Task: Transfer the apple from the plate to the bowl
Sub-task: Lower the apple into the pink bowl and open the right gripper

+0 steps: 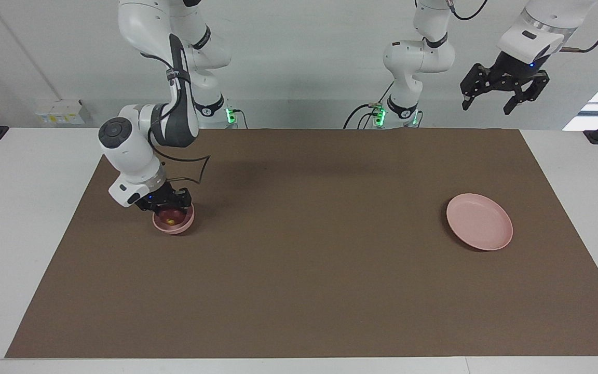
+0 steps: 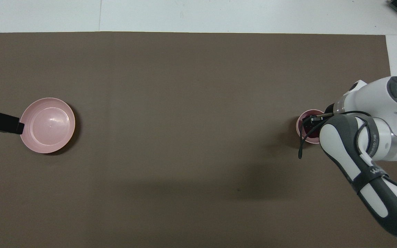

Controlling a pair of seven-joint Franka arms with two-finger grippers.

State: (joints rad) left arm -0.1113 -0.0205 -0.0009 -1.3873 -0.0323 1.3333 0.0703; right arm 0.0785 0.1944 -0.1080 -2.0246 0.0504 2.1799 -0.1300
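The left gripper [image 1: 504, 98], black, two-fingered, with fingers spread wide and nothing held, is kept raised at the left arm's end of the table, where the arm waits. The right gripper [image 1: 170, 206] is lowered into the small deep pale pink bowl [image 1: 174, 226] at the right arm's end of the brown mat [image 1: 299, 270], and the dark red apple with a yellowish spot [image 1: 170, 218] is seen inside the bowl at the fingertips; whether it is gripped cannot be told. The wide shallow pale pink plate [image 1: 479, 222] is left bare at the left arm's end, about as far from the robots as the bowl.
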